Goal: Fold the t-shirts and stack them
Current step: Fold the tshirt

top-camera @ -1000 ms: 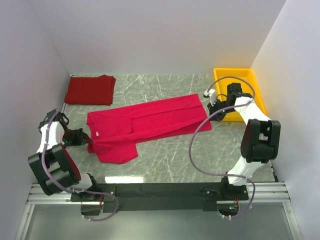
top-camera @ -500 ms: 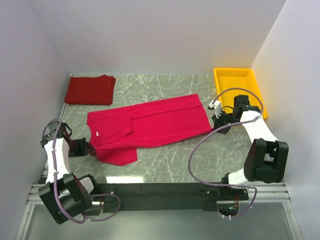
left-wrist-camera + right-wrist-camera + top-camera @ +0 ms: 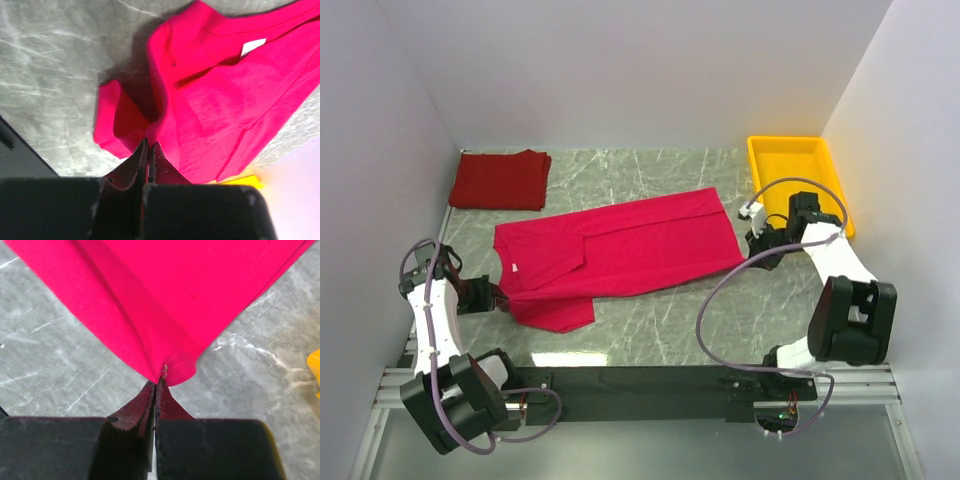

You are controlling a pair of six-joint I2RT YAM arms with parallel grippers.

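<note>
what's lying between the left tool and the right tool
The crimson t-shirt, spread on the table; the left tool and the right tool each pinch an edge of it. The top view shows this.

A robotics lab test cell. Plain white panel walls (image 3: 620,70) box in the grey marble-patterned bench (image 3: 660,320) on its left, far and right sides. Along the bench's near edge a silver aluminium rail (image 3: 865,378) carries the white-and-black left arm (image 3: 432,310) and right arm (image 3: 835,250), trailing light purple cables (image 3: 703,310). A yellow plastic tray (image 3: 790,139) sits at the bench's far right corner.
</note>
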